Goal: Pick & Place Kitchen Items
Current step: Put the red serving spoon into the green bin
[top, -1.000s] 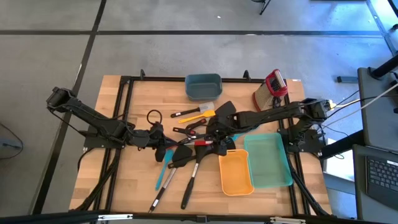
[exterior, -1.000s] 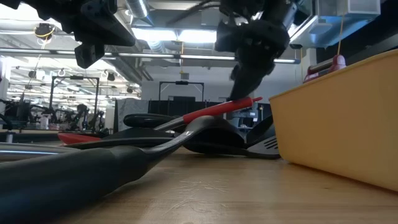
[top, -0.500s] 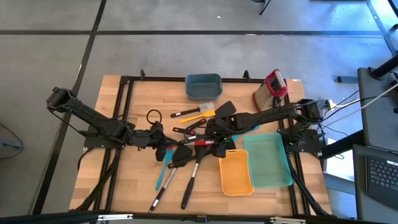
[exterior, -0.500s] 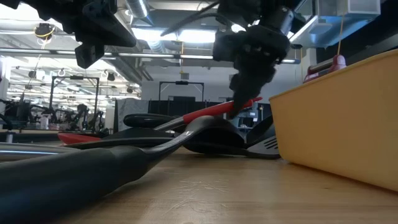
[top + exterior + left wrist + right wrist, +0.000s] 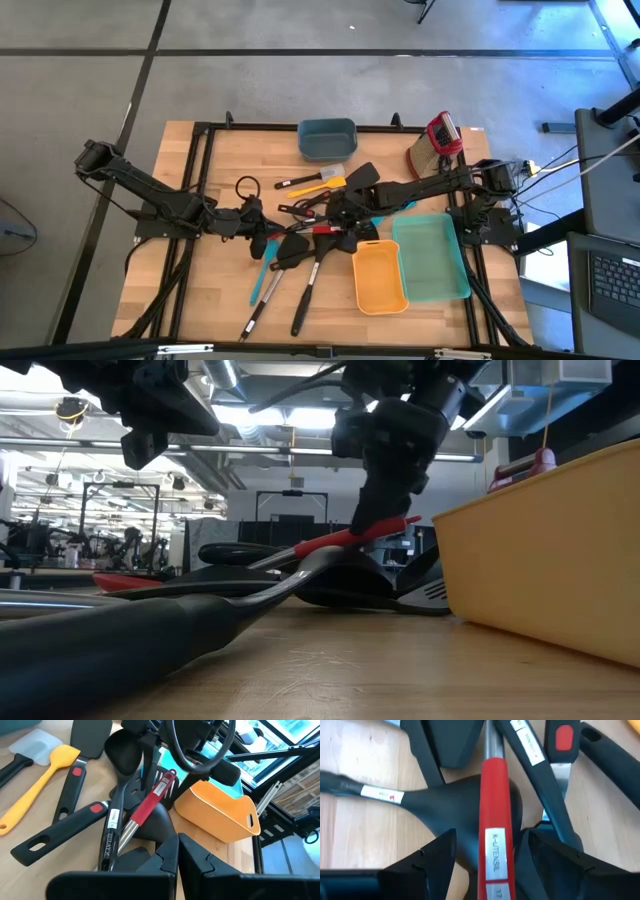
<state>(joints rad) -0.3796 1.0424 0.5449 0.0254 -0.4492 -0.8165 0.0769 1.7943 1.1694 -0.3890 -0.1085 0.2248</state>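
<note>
We are working in the heap of kitchen items (image 5: 305, 225) lying around the middle of the tabletop (image 5: 190, 290). Our right end effector (image 5: 487, 865) is hanging over the heap with its fingers (image 5: 427, 862) spread wide, one on each side of a red-handled utensil (image 5: 492, 810) that is lying across a black ladle (image 5: 455, 800). The red grip is sitting between the fingers but nothing is closing on it yet, so we are judging this to be the moment just ahead of the grasp. The low view is showing the red handle propped up at a slant, its upper end just under the right end effector.

Our left end effector (image 5: 176, 857) is waiting at the heap's other side, fingers pressed together and empty.

To do this well, we are keeping the red grip centred between the fingers and aligned squarely across them, then lowering only far enough to clear the handle's width without pressing into the ladle bowl beneath. A neighbouring black handle (image 5: 535, 765) is lying close beside one finger, so we are minding that it is not pinched along with the red one. Lifting straight up should let the utensil slide free of the pile. An orange bin (image 5: 379, 277) and a teal bin (image 5: 432, 258) are standing just beside the heap, toward the right arm's edge.
</note>
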